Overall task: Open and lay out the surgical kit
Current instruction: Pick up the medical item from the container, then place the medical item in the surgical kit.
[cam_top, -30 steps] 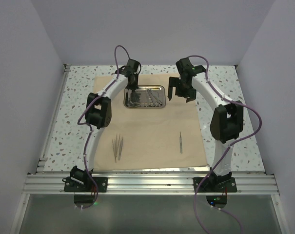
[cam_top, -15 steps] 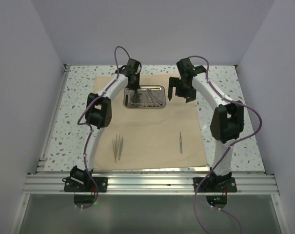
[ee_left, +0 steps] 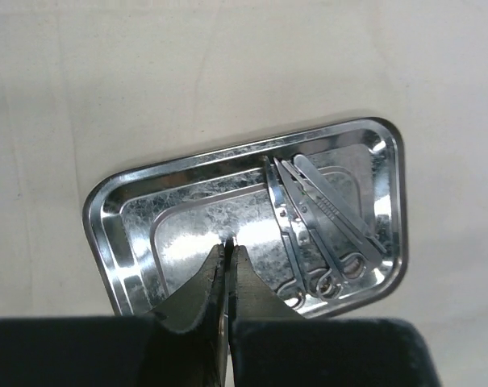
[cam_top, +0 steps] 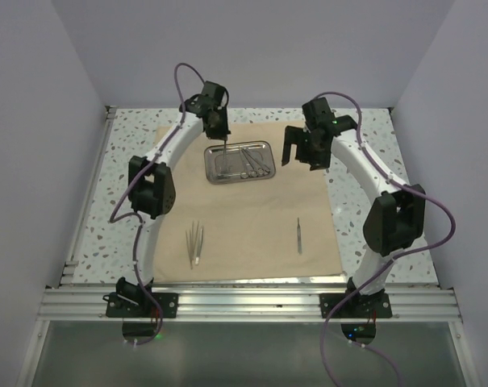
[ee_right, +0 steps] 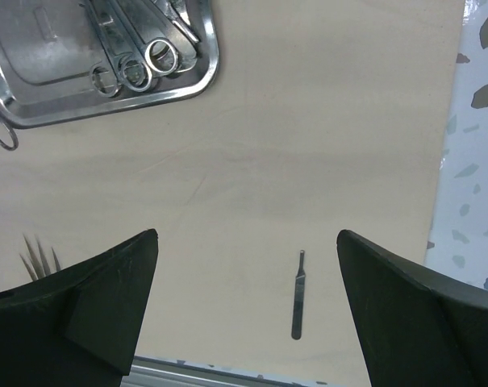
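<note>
Steel glints between the black fingers of the left tool (ee_left: 227, 260), which are pressed together on a thin silver instrument (cam_top: 224, 151) that hangs down over the tray (ee_left: 106, 242). That shiny tray sits toward the far side of the beige cloth (cam_top: 252, 210). In its right half lie ring-handled forceps (ee_left: 312, 234), bunched side by side with their rings toward the near rim. The right tool (ee_right: 245, 242) hovers just right of the tray, its fingers wide apart and gripping nothing. Nearer the arm bases, tweezers (cam_top: 195, 242) lie fanned on the left part of the cloth. A slim probe (cam_top: 299, 235) lies alone on the right part, well apart from them. The cloth is spread flat on the speckled tabletop (cam_top: 123, 153), which shows along its left, right and far sides.
</note>
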### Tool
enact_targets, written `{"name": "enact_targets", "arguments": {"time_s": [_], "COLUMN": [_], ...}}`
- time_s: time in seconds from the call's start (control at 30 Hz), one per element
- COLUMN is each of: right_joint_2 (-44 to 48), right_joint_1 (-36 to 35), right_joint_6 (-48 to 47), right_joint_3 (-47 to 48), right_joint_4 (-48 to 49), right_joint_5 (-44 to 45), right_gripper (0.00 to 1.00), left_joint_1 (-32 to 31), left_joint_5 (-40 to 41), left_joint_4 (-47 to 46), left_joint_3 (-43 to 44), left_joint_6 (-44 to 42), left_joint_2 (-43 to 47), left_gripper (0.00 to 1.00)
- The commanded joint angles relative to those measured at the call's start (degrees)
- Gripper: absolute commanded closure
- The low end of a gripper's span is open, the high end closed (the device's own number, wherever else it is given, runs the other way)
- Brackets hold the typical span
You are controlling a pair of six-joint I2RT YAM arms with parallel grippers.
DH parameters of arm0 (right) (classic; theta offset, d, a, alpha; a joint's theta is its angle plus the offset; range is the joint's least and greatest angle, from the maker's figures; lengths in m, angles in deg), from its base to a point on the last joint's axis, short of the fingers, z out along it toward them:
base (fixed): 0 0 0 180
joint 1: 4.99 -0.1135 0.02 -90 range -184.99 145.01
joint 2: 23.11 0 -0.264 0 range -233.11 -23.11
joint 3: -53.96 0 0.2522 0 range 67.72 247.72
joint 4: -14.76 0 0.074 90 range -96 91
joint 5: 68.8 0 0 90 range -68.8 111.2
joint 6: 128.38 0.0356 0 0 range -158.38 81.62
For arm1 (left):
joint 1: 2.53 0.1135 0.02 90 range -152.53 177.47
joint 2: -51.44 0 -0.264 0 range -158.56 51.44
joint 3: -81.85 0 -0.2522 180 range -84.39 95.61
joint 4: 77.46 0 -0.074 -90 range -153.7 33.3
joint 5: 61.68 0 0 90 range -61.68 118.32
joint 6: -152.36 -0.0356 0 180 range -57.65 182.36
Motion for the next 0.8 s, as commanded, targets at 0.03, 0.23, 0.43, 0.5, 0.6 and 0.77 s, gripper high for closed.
{"name": "enact_targets", "arguments": {"time_s": [0.03,0.23,0.43,0.5,0.6,0.77], "right_joint_2": [5.5,8.5,7.3,5.8,3.6,2.8], "right_joint_1": [0.1,0.1,0.1,0.1,0.2,0.1], "right_joint_6": [1.0,1.6,2.3,2.6,3.1,3.5], "right_joint_3": [-3.2,-6.8,-2.4,-0.3,3.5,4.1], "right_joint_4": [2.8,5.0,5.2,4.5,3.5,3.7], "right_joint_5": [-2.5,-2.9,-2.9,-2.6,-2.9,-2.9], "right_gripper": [0.04,0.03,0.03,0.03,0.03,0.03], "left_joint_1": [0.3,-4.6,-14.3,-17.3,-20.6,-23.0], "left_joint_5": [-2.7,1.4,6.1,7.4,9.0,8.8], "left_joint_4": [5.0,5.6,-3.0,-7.3,-11.6,-11.4], "left_joint_3": [2.8,-11.6,-39.7,-48.7,-56.1,-57.2], "left_joint_6": [3.8,6.7,16.9,21.1,24.4,25.8], "left_joint_2": [8.1,21.3,35.1,39.5,41.7,36.9], "left_gripper": [1.00,1.00,1.00,1.00,1.00,0.97]}}
